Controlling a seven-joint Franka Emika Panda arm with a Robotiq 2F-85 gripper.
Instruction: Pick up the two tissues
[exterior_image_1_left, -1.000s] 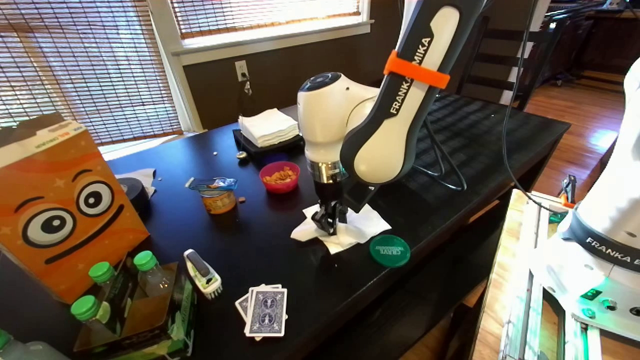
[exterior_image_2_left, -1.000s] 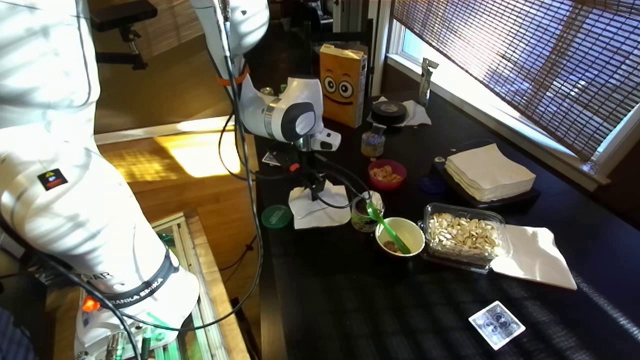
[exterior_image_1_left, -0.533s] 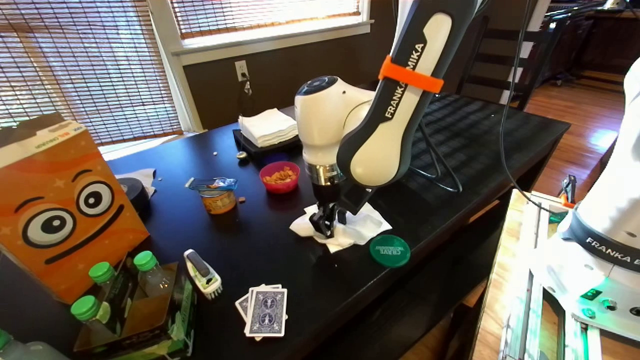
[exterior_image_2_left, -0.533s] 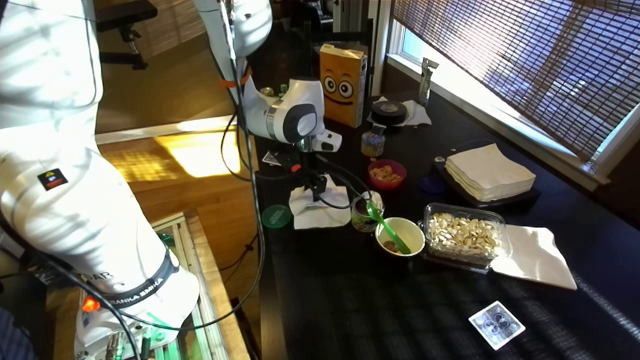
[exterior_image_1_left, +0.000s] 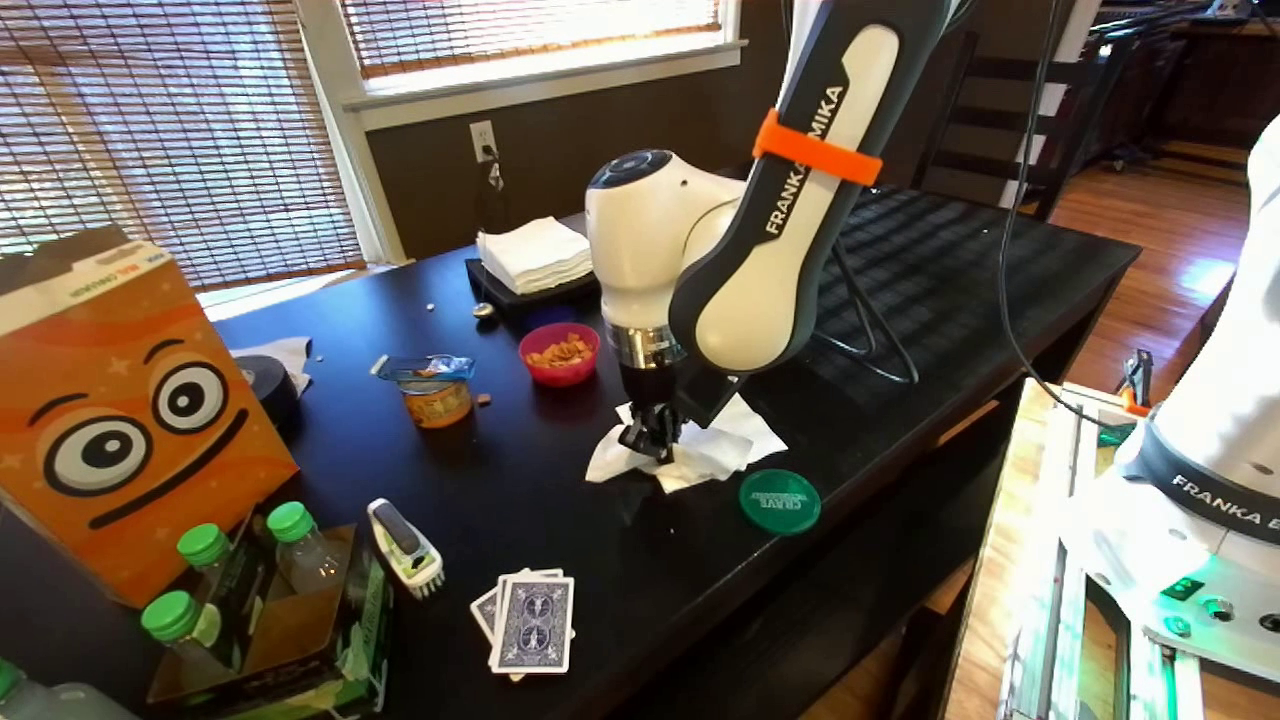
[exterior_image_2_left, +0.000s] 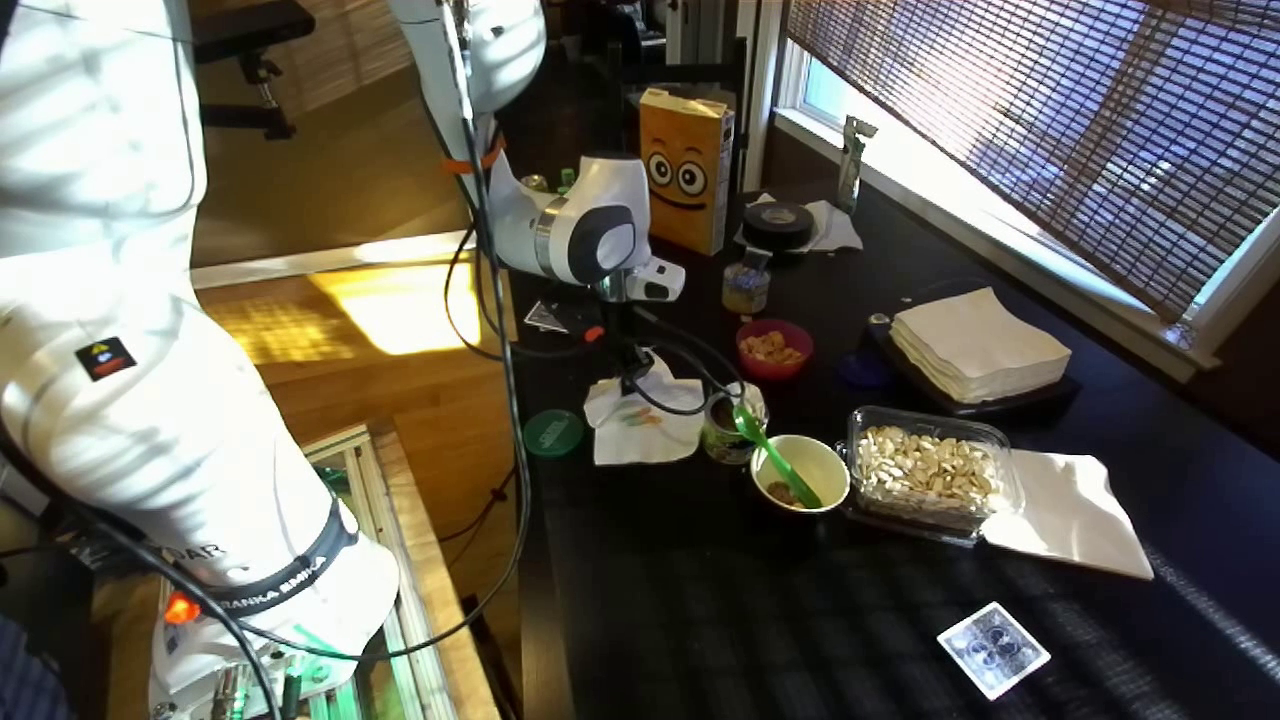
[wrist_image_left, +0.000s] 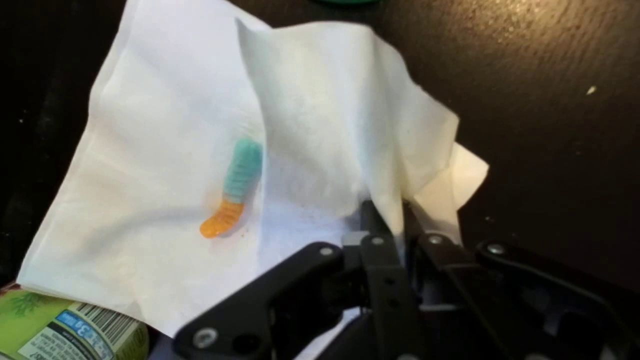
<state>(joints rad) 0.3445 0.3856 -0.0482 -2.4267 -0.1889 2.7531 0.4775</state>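
Two white, creased tissues lie overlapped near the table's edge in both exterior views. My gripper is shut on a pinched fold of the upper tissue, whose near part rises between the fingertips. The lower tissue lies flat beneath it, with a teal-and-orange gummy worm on it. A corner of the lower layer sticks out at the right. In an exterior view the gripper points down onto the upper tissue, with the lower tissue behind. The worm also shows in an exterior view.
A green lid lies beside the tissues. A can and a white bowl with a green spoon stand close by. Further off are a red bowl, a seed container on another napkin, and a napkin stack.
My gripper's fingers have closed from open onto the upper tissue. The upper tissue is bunched and pulled up, and the gummy worm on the lower tissue has come into view.
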